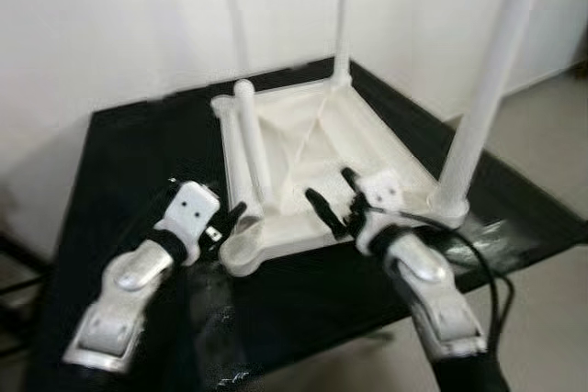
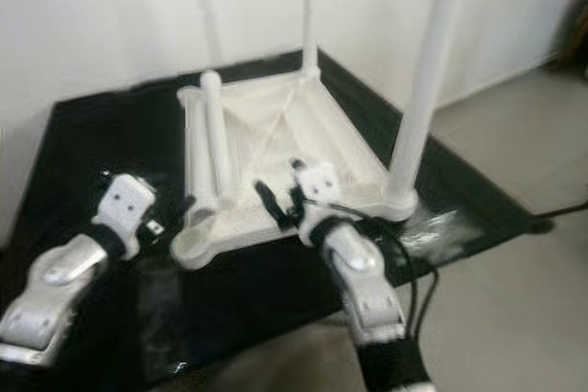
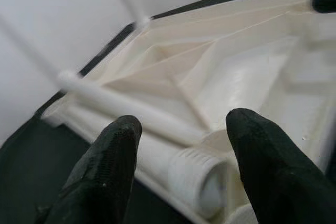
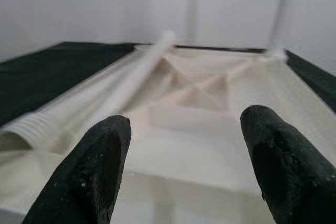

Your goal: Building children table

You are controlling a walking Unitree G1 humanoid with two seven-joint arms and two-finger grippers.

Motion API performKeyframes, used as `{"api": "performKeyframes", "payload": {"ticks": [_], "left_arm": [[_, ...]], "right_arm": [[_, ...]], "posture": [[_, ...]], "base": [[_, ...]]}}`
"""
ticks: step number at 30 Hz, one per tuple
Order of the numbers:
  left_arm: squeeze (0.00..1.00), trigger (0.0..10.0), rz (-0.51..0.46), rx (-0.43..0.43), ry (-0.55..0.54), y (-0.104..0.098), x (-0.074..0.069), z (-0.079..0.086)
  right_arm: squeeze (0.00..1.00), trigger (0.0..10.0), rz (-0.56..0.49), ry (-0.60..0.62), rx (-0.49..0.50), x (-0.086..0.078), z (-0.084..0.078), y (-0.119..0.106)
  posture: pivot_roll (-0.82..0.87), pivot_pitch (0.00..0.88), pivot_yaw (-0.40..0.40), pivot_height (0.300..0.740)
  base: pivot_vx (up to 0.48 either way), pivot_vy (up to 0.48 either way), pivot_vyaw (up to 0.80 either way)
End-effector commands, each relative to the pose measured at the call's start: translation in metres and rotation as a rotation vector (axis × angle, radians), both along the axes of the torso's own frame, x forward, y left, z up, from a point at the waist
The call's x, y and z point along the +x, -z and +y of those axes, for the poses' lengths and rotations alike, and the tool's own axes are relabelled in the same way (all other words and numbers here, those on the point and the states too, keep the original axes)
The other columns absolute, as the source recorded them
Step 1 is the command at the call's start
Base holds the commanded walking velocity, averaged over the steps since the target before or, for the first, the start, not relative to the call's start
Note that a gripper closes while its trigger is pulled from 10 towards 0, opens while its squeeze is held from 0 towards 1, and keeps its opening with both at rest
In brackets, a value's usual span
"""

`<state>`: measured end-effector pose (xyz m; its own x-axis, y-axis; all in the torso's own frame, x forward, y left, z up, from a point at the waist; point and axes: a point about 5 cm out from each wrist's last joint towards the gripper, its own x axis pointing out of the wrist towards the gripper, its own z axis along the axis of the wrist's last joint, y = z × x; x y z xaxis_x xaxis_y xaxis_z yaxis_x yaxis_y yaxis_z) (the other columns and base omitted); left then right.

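The left tool (image 1: 231, 218) is seen at the near left corner of the white plastic children table top (image 1: 322, 149), which is laid upside down on the black bench (image 1: 129, 149); its two black fingers (image 3: 107, 174) are spread apart and nothing is held between them; in the left wrist view the threaded end of a loose white plastic table leg (image 1: 250, 149) is seen just in front of the open fingers, not gripped. This loose leg is laid along the left side of the underside of the table top, with its far end near the far left corner.

The right tool (image 1: 333, 196) is placed over the near edge of the table top, a little right of the middle; its fingers (image 4: 94, 174) are also held wide open and nothing is grasped; the ribbed underside of the table top is seen between them in the right wrist view.

Two white legs are already standing upright in the table top: one tall white leg (image 1: 487, 89) at the near right corner, and one thin-looking white leg (image 1: 342, 16) at the far right corner. A black cable (image 1: 482, 263) is hung from the right arm. A white wall (image 1: 110, 16) is seen behind the bench, and a pale floor (image 1: 551, 135) on the right.
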<state>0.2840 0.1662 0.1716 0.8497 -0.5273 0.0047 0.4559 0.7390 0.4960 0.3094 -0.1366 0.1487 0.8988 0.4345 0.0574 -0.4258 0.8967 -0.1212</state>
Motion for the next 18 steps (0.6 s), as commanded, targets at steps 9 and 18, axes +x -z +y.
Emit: {"api": "performKeyframes", "payload": {"ticks": [9,18], "left_arm": [[1.0,10.0,0.057,0.236,0.12,0.003,-0.014,-0.001],[1.0,10.0,-0.003,0.294,0.045,0.005,0.008,-0.028]], "right_arm": [[0.0,10.0,0.137,0.208,-0.076,-0.017,-0.032,0.022],[0.0,10.0,0.195,0.094,0.044,-0.047,-0.025,0.025]], "posture": [[-0.03,0.0,0.013,0.74],[-0.05,0.0,0.008,0.74]], "base": [[0.0,0.0,0.0],[0.0,0.0,0.0]]}}
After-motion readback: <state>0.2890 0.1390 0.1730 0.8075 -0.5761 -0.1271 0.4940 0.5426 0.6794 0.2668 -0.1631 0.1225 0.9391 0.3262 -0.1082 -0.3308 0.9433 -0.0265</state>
